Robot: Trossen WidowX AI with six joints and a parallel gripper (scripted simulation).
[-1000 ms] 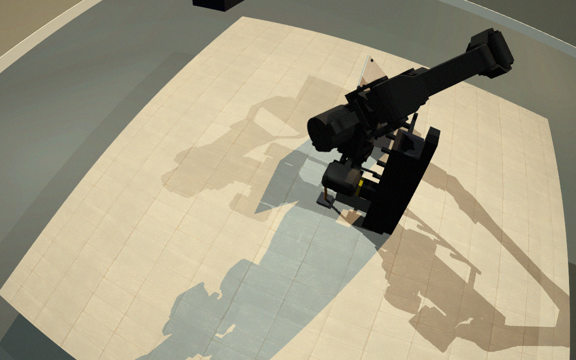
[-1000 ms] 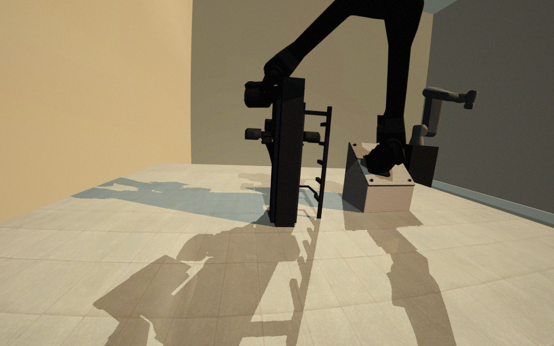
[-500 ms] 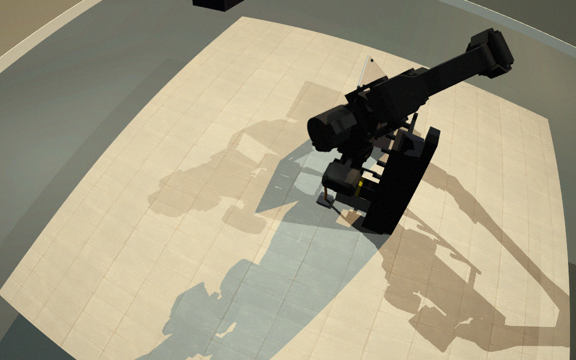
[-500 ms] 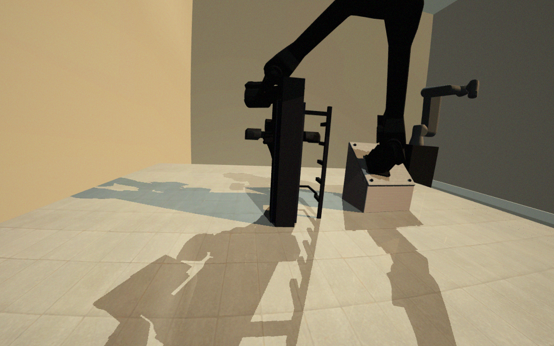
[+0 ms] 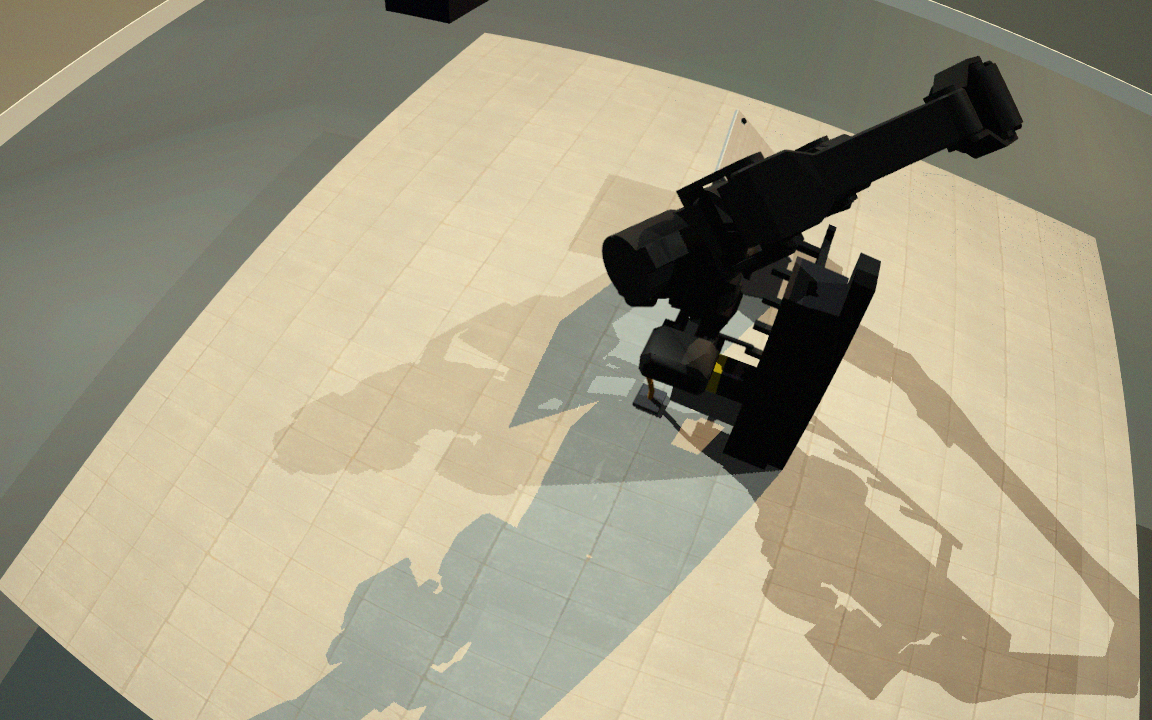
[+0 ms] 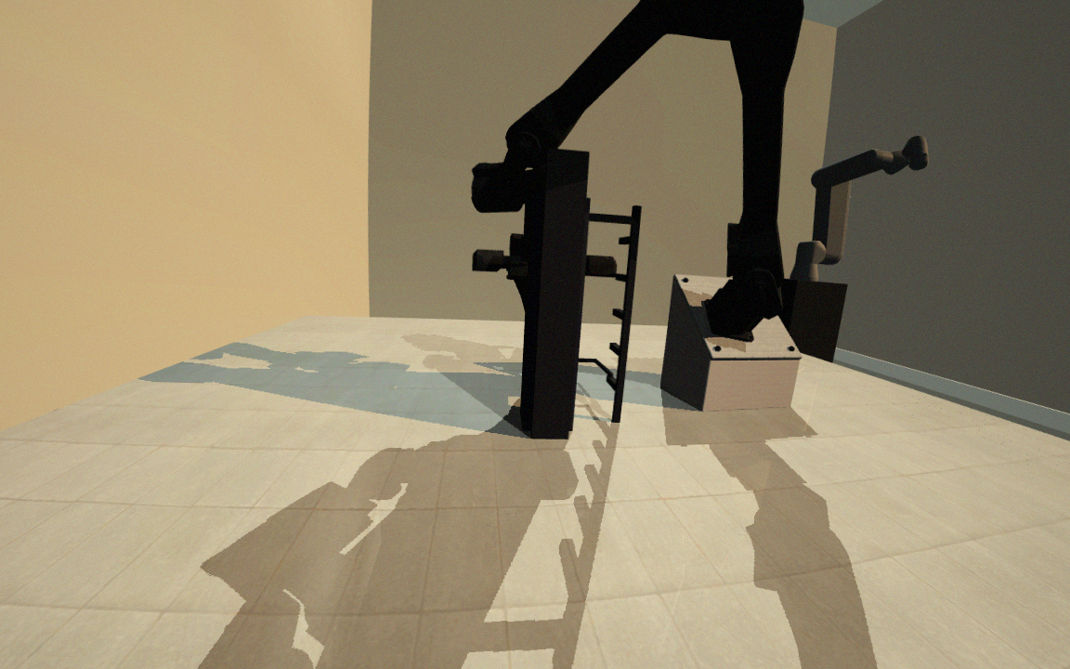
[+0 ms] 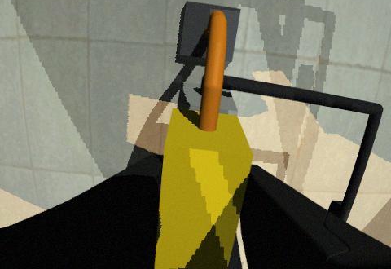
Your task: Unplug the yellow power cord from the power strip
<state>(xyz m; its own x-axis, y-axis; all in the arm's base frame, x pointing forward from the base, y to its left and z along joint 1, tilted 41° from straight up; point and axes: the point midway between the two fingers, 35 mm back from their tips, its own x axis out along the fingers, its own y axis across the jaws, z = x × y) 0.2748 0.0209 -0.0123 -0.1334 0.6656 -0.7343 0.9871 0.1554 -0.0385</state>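
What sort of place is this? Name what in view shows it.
Probably a robot test room: a bare tiled floor, plain walls, an arm's gripper shut on a yellow plug, and a second arm behind.

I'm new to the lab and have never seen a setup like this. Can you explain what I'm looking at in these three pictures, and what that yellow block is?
The black machine is a single jointed robot arm. One picture looks down from above, one looks across the tiled floor from low down, and one comes from a camera on the arm's wrist, looking out between the fingers. The tall black slab standing upright on the floor is the power strip. The yellow block is the plug of a power cord, with its orange cord curving to a small dark pad on the floor. The gripper is shut on the plug, its dark fingers either side. Whether the plug is out of the strip cannot be told.
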